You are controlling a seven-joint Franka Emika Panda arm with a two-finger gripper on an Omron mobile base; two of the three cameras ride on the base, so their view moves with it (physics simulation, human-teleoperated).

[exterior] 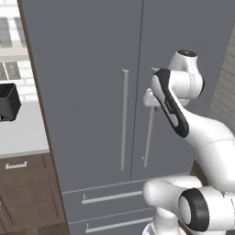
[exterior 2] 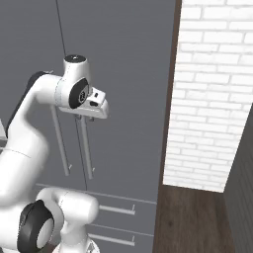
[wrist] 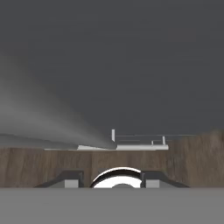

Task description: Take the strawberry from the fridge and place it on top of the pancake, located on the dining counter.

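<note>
Hanging at the top of the right door's handle (exterior: 149,133), the claw (exterior: 150,102) sits right up against the fridge (exterior: 92,92). Pale hand block touches or nearly touches the handle's upper end in the left base view; in the right base view the claw (exterior 2: 88,117) points down over the same silver bar (exterior 2: 85,148). Finger tips (wrist: 70,179) show as two small dark stubs in the hand view, set apart with a gap between them. Whether they pinch the handle or merely straddle it, cannot tell; how far open, cannot tell for certain.

Just to the claw's left: second slim vertical handle (exterior: 124,119) on the left door, parallel, with the door seam between the two. Both doors closed, matte grey, flush.

Below the claw: two drawers with horizontal silver pulls (exterior: 110,197), also closed. Hand view looks down the grey door face to a drawer pull (wrist: 131,146) and brown wooden floor (wrist: 192,162).

Farther left of the claw, beyond the fridge's brown side panel: white worktop (exterior: 23,133) with a black toaster (exterior: 8,102), brown cabinet (exterior: 25,193) under it.

Right of the claw, past the fridge edge: white brick wall (exterior 2: 212,99), dark wooden floor (exterior 2: 192,222) at its foot.
</note>
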